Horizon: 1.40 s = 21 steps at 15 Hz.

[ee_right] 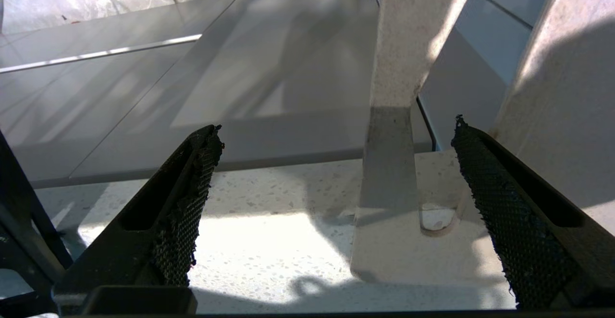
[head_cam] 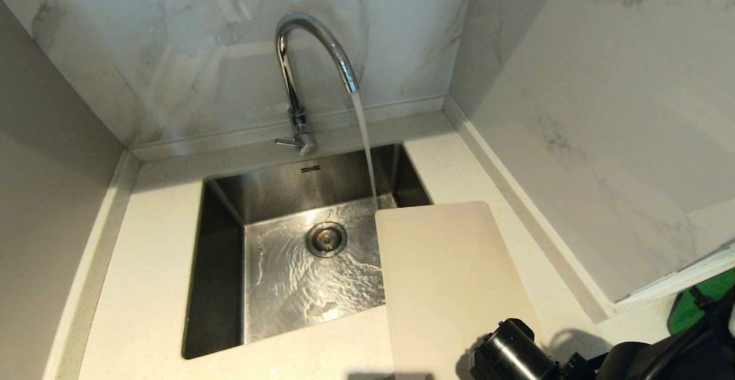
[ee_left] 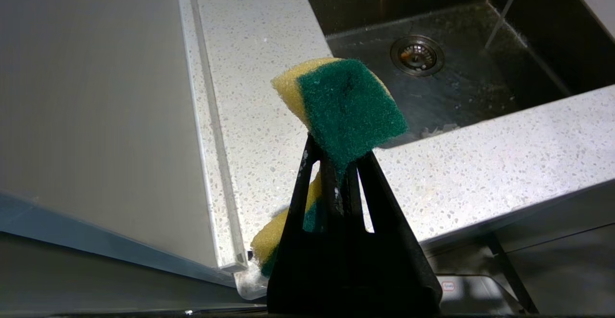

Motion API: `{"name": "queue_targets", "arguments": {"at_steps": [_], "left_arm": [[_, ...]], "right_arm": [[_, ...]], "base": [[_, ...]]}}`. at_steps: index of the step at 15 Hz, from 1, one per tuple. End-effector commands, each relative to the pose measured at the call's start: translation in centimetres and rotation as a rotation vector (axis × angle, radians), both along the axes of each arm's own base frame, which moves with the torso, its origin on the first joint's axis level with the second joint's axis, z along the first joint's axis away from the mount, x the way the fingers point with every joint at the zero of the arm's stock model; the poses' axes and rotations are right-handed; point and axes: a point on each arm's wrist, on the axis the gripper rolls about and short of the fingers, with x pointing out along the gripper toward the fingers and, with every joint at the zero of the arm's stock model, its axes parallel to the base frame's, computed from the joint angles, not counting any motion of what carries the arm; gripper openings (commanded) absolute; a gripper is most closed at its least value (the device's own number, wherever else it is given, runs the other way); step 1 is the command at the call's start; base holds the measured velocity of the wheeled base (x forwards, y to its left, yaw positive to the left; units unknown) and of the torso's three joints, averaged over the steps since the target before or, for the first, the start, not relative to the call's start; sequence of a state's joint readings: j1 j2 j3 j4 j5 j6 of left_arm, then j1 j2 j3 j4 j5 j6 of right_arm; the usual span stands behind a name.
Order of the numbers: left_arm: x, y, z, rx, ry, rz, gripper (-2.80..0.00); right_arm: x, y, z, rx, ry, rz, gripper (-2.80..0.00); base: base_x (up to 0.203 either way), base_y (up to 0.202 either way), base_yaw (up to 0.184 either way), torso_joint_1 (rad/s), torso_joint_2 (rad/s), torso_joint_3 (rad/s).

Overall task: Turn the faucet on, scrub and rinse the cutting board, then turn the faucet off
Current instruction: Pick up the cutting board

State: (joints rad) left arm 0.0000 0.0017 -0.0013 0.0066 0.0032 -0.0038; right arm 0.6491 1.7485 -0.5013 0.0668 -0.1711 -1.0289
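Note:
The chrome faucet is running, and its stream falls into the sink just past the far corner of the cutting board. The cream board lies flat on the counter to the right of the sink, its left edge overhanging the basin. My right arm hovers over the board's near end. The right gripper is open wide above that end of the board and its handle slot, holding nothing. My left gripper is shut on a yellow-and-green sponge, held up over the counter's front left.
The steel sink has water spreading around its drain. The faucet's thin lever points left at its base. Marble walls close the back and the right side. A green flat item shows past the right wall's end.

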Motion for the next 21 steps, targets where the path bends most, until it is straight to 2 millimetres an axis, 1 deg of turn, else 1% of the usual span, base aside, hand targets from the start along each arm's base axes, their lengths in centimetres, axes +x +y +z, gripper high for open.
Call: {"name": "queue_targets", "arguments": {"at_steps": [1, 5, 10, 14, 17, 21], "left_arm": [[0.0, 0.0, 0.0, -0.001, 0.001, 0.0, -2.8], [0.0, 0.0, 0.0, -0.001, 0.0, 0.0, -2.8], [0.0, 0.0, 0.0, -0.001, 0.0, 0.0, -2.8], [0.0, 0.0, 0.0, 0.0, 0.001, 0.0, -2.8], [0.0, 0.0, 0.0, -0.001, 0.001, 0.0, -2.8], [0.0, 0.0, 0.0, -0.001, -0.001, 0.0, -2.8]], "right_arm": [[0.3, 0.2, -0.7, -0.022, 0.024, 0.006, 0.0], [1.0, 0.7, -1.2, -0.029, 0.034, 0.006, 0.0], [1.6, 1.2, -3.1, -0.051, 0.064, 0.006, 0.0], [1.9, 1.4, -4.1, -0.068, 0.089, 0.003, 0.0], [2.3, 1.7, -5.1, -0.058, 0.07, 0.005, 0.0], [2.2, 1.7, -6.0, -0.051, 0.036, 0.004, 0.0]], "base": [[0.0, 0.0, 0.0, 0.0, 0.0, 0.0], [0.0, 0.0, 0.0, 0.0, 0.0, 0.0], [0.0, 0.0, 0.0, 0.0, 0.0, 0.0], [0.0, 0.0, 0.0, 0.0, 0.0, 0.0], [0.0, 0.0, 0.0, 0.0, 0.0, 0.0], [0.0, 0.0, 0.0, 0.0, 0.0, 0.0]]}}
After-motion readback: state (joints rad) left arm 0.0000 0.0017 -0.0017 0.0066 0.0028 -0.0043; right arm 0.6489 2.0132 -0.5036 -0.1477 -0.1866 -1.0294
